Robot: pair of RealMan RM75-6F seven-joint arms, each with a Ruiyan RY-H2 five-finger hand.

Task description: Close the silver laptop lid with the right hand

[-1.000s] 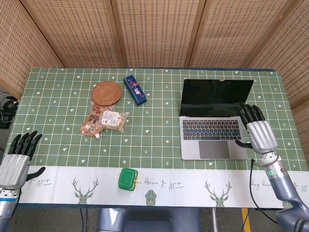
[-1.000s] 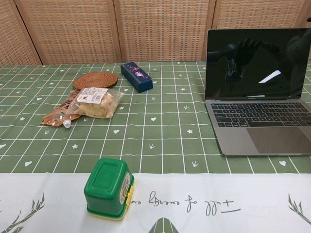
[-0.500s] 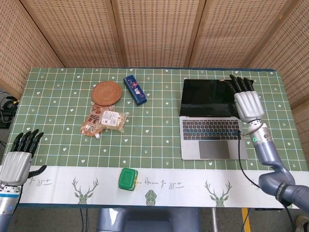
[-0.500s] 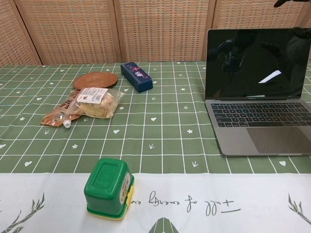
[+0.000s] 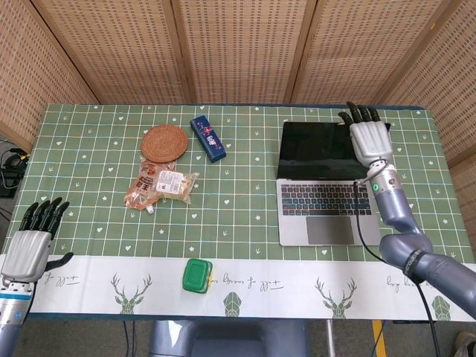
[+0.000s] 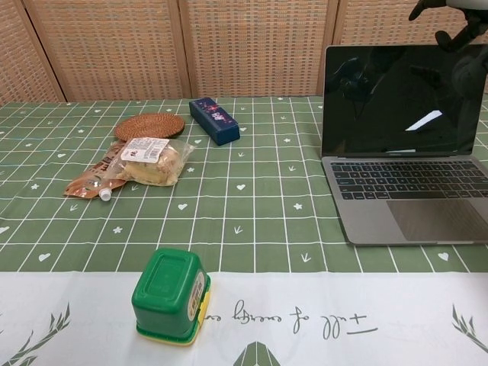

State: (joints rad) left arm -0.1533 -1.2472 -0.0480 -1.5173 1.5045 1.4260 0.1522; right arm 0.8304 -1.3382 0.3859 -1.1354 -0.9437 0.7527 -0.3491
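Observation:
The silver laptop [image 5: 327,212] [image 6: 408,198] stands open at the right of the table, its dark screen [image 5: 323,151] upright. My right hand [image 5: 369,137] is raised over the lid's right top corner with its fingers spread and nothing in them; whether it touches the lid I cannot tell. In the chest view only dark fingertips of my right hand [image 6: 448,17] show above the screen's top edge. My left hand [image 5: 31,242] hangs open by the table's front left corner, away from everything.
A round woven coaster [image 5: 164,141], a blue box [image 5: 207,138] and a bagged snack [image 5: 161,185] lie left of centre. A green lidded tub [image 5: 197,275] [image 6: 169,296] stands on the white front strip. Wicker screens back the table.
My right hand has moved back from the laptop's right front side to above the lid's top right corner. The lid's angle looks unchanged. My left hand has barely drifted.

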